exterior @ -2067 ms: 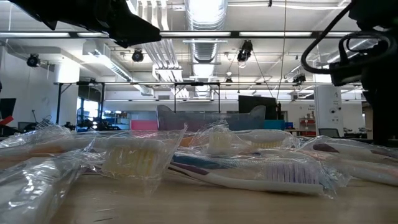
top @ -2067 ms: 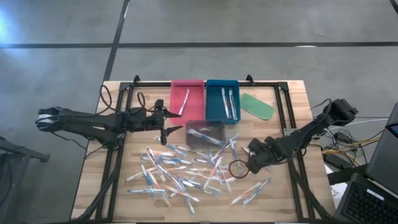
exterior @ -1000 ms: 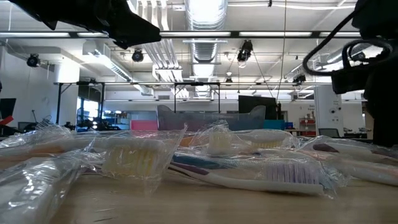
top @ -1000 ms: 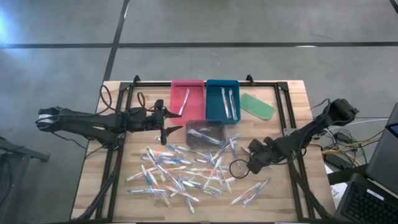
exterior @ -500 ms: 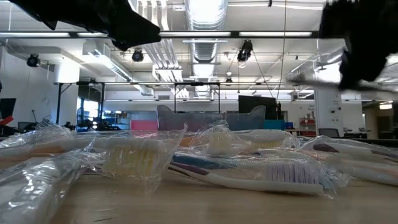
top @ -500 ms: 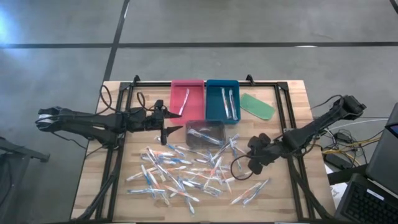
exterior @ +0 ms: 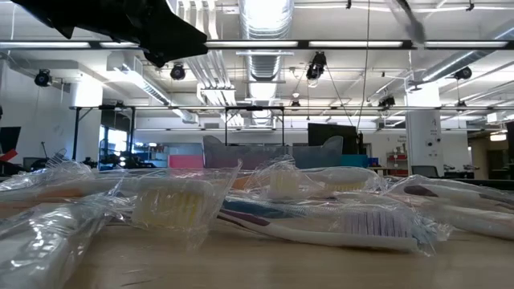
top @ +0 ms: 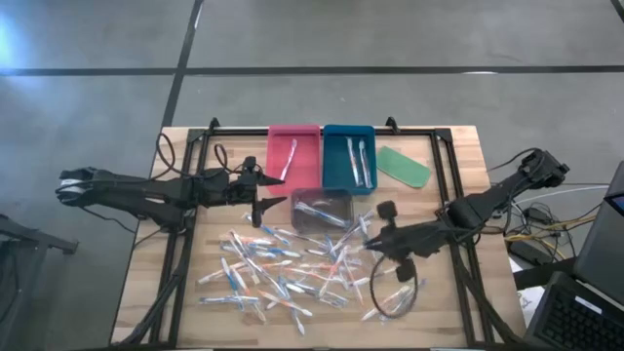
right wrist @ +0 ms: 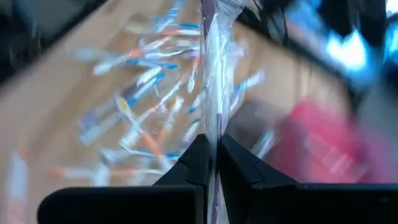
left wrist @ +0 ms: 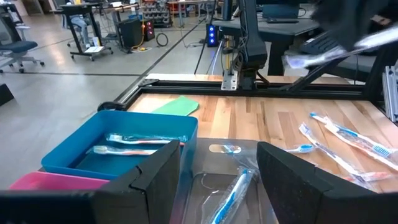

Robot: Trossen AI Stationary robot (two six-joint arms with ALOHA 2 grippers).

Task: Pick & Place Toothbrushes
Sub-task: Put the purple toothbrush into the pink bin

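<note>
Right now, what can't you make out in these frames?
- Colour of the wrapped toothbrush pinched in the right gripper: right wrist view, motion blur.
- Bin contents: low view, piled toothbrushes block them.
- Brush count in clear bin: high view, too small.
- Pink bin: left wrist view, cut off.

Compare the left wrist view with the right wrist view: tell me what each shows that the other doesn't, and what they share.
Only the left wrist view: the open left gripper over the clear tray, which holds a wrapped toothbrush; the blue tray with two brushes; the green piece.

Only the right wrist view: a close view of the right gripper shut on a wrapped brush sticking out past its fingers.

Both: the right gripper with its brush, the wooden table, loose toothbrushes on it, and something pink that looks like the pink tray.
</note>
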